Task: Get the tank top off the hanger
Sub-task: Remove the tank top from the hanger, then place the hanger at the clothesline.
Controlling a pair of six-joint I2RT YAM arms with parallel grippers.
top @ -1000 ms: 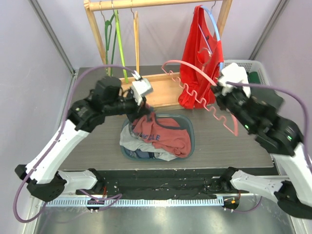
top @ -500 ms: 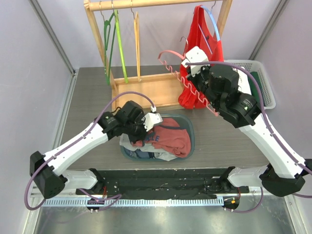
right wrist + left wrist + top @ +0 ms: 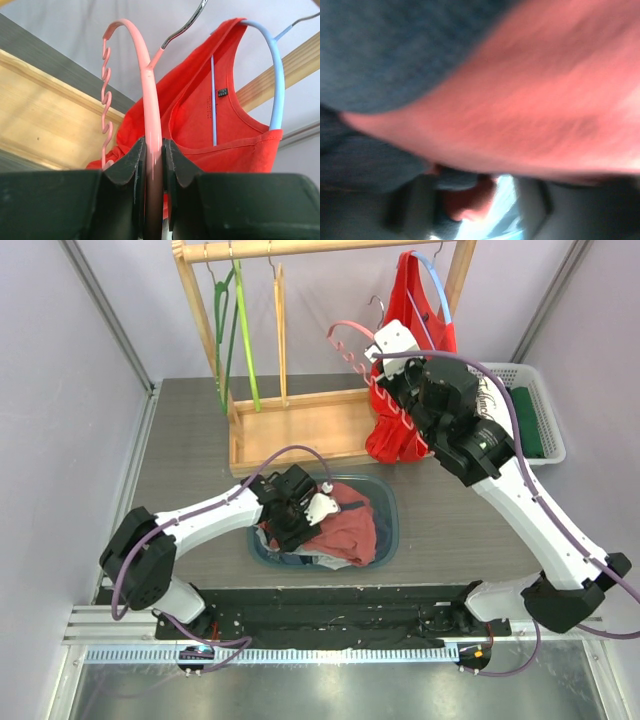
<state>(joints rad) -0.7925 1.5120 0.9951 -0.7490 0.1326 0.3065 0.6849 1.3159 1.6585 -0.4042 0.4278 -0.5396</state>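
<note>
Above grey table (image 3: 180,440), right jaws clamp pink hanger (image 3: 149,100); left jaws among basket (image 3: 392,510) clothes (image 3: 345,532): state unclear.

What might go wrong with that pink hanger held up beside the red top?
The pink wavy plastic hanger, clamped in the right gripper, sits close to the red tank top on the blue hanger; its notches may snag the fabric. The left gripper is down in the coral garment in the grey-blue tub; lifting might drag cloth out.
</note>
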